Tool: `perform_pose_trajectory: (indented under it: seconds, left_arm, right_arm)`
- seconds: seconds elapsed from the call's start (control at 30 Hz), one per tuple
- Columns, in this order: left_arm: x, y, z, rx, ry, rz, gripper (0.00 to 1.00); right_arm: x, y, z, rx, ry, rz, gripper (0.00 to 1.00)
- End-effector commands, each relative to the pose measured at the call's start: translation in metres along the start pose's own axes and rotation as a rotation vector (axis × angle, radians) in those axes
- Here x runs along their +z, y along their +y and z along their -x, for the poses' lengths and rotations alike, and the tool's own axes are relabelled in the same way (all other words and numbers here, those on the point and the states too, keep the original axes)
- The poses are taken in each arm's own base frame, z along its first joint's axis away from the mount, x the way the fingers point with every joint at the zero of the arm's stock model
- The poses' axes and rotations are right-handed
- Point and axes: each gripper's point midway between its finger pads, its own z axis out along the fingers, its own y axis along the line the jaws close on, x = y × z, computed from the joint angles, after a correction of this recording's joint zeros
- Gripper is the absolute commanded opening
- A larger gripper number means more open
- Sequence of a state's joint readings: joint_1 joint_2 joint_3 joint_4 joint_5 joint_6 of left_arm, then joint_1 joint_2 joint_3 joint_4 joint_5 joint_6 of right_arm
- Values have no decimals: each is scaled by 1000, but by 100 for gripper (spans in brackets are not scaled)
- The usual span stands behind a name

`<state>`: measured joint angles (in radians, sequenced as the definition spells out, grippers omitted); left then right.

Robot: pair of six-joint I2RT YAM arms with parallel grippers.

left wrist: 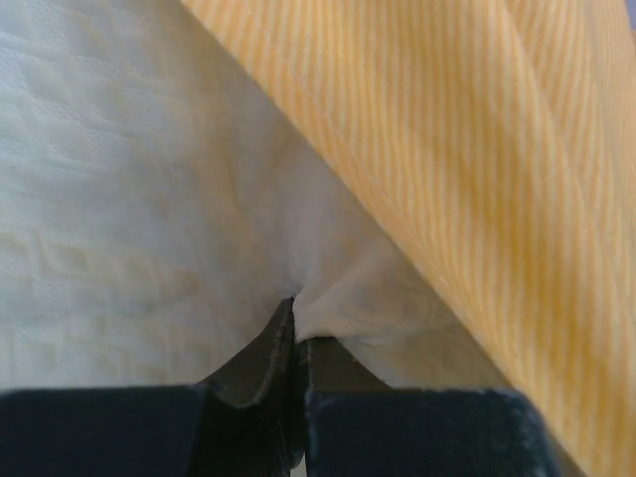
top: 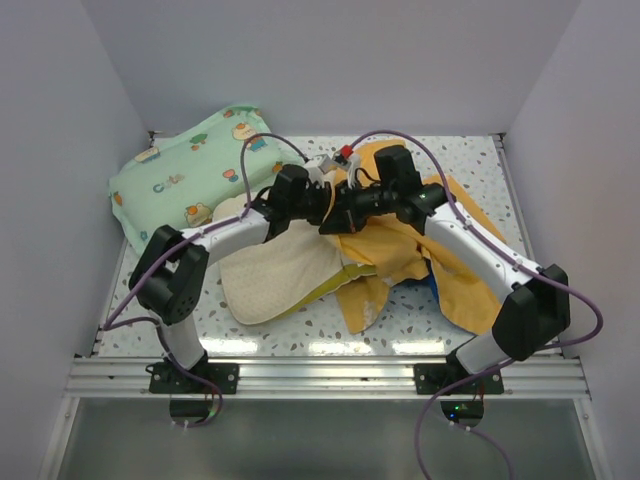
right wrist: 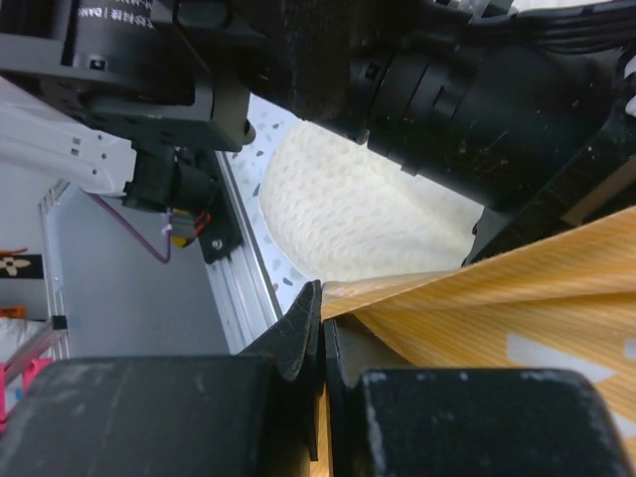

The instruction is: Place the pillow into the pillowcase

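Top view: a plump cream rectangular pillow (top: 275, 275) is laid on the speckled tabletop (top: 300, 335) beside a mint-green cartoon-print pillow (top: 185, 175). An orange-yellow cloth pillowcase (top: 465, 285) is draped over its end farthest from the mint one.

Left wrist view: the left gripper (left wrist: 295, 316) is pressed together on a fold of cream cover.

Right wrist view: the right gripper (right wrist: 323, 298) is pinched on the pillowcase hem. Both are judged soft and light; the hem is best held. White print (right wrist: 545, 350) cannot be read.

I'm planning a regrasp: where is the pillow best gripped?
Probably pinch the cover of the pillow at its bare near-left end, coming from the left. That end lies outside the pillowcase, and the soft cover bunches, as in the left end effector.
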<state>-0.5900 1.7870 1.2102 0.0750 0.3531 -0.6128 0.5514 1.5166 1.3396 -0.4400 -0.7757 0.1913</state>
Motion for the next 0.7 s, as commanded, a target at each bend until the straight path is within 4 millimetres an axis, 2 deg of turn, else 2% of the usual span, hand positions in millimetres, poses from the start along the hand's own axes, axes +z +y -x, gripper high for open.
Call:
perform_pose_trajectory:
  seconds: [0.0, 0.1, 0.17, 0.2, 0.23, 0.3, 0.37, 0.43, 0.47, 0.5, 0.53, 0.57, 0.6, 0.63, 0.67]
  left_arm:
    - [-11, -32, 55, -14, -183, -137, 0]
    - [-14, -17, 49, -55, -162, -122, 0]
    - [-13, -7, 41, -91, -148, -114, 0]
    - [-14, -7, 46, -116, -169, -129, 0]
    - [-16, -2, 52, -131, -184, -127, 0]
    - [-17, 8, 65, -139, -227, -110, 0]
    - [-18, 12, 80, -136, -267, -97, 0]
    - [-8, 23, 88, -113, -289, -61, 0]
    - [-5, 18, 99, -93, -311, -64, 0]
    - [4, 23, 93, -71, -298, -59, 2]
    - [8, 24, 92, -59, -292, -61, 11]
    - [9, 22, 93, -43, -280, -75, 24]
    - [9, 26, 84, -4, -233, -82, 30]
    - [5, 29, 82, 21, -210, -80, 50]
    - [-1, 33, 72, 34, -164, -72, 62]
  right_arm:
    - [9, 11, 2, -22, -19, 50, 0]
    - [16, -31, -27, -33, 57, -99, 0]
    - [15, -64, -40, -23, 81, -248, 0]
    - [12, -75, -41, -25, 81, -292, 0]
    - [7, -89, -39, -34, 76, -363, 0]
    - [-7, -103, -27, -47, 36, -414, 0]
    - [-16, -101, -5, -71, -24, -418, 0]
    - [-16, -98, 5, -100, -36, -408, 0]
    - [-11, -97, 9, -105, -36, -382, 0]
    - [-7, -97, 9, -97, -34, -365, 13]
    - [-2, -97, 4, -78, -16, -340, 33]
    - [0, -98, 7, -63, -1, -332, 48]
    - [-6, -101, 6, -40, 11, -342, 69]
    - [-14, -104, 0, -8, 31, -359, 71]
    - [-25, -110, 0, 10, 17, -385, 75]
